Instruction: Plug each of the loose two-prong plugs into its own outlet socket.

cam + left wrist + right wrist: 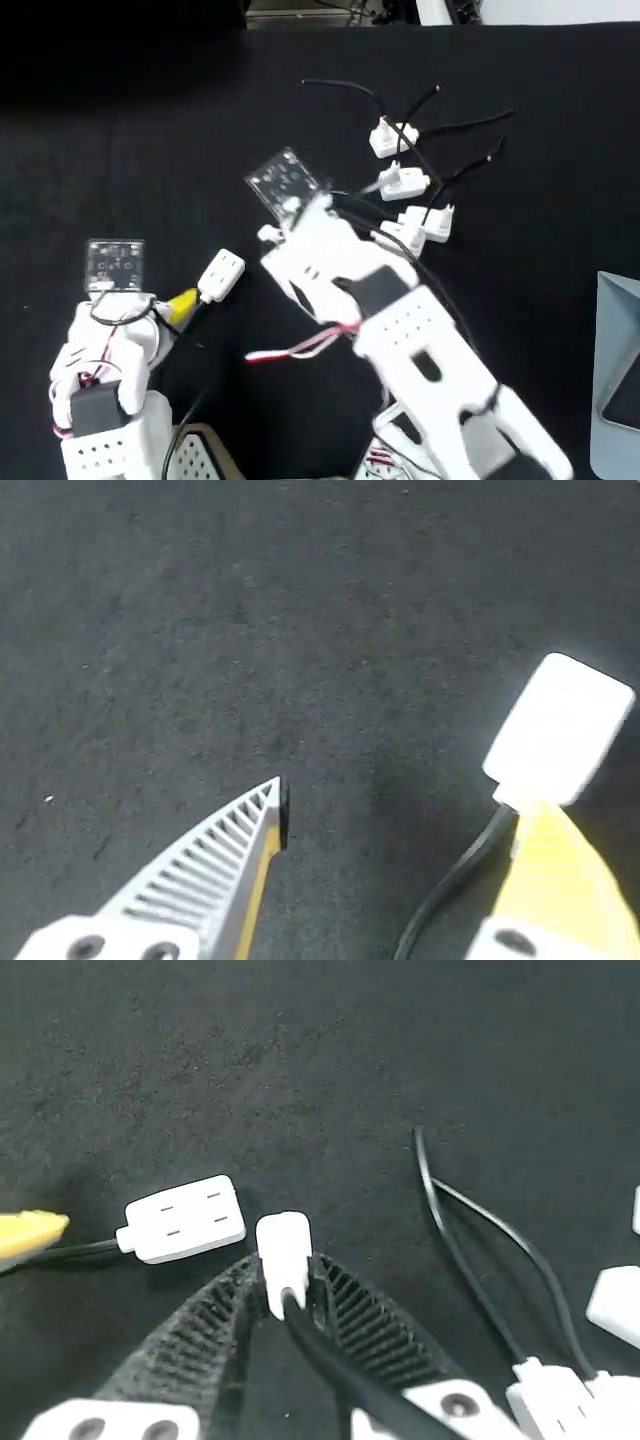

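While both arms sit over the black bench (120, 150), the large white right arm (420, 340) extends from five o'clock toward the centre, and the smaller left arm (105, 370) stands at seven o'clock. Several outlet sockets (403, 182) on black cords cluster at one o'clock. Another outlet socket (220, 273) lies at eight o'clock, just beside the yellow finger (550, 870) of the spread left hand (400, 820). The right hand (283, 1295) pinches one white plug (283, 1245), near the socket, not touching.
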